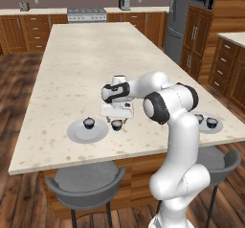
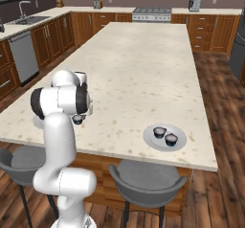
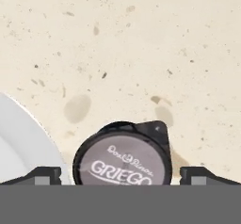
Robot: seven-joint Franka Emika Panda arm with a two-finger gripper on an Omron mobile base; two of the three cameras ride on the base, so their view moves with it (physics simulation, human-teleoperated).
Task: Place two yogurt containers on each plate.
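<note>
Speckled beige stone counter (image 1: 72,69) carries a tiny dark round yogurt cup (image 3: 123,157) centred between the open, empty-handed end effector (image 3: 120,175), just beside a round light grey plate (image 1: 79,132).

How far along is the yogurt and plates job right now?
Done: the right plate holds two cups. The left plate holds one cup. In hand: the gripper straddles the fourth cup beside that plate; grip unclear. Left: setting it on the plate.

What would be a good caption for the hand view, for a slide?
Open jaws of the gripper straddle a Griego yogurt container on the speckled counter, beside a plate's rim.
</note>
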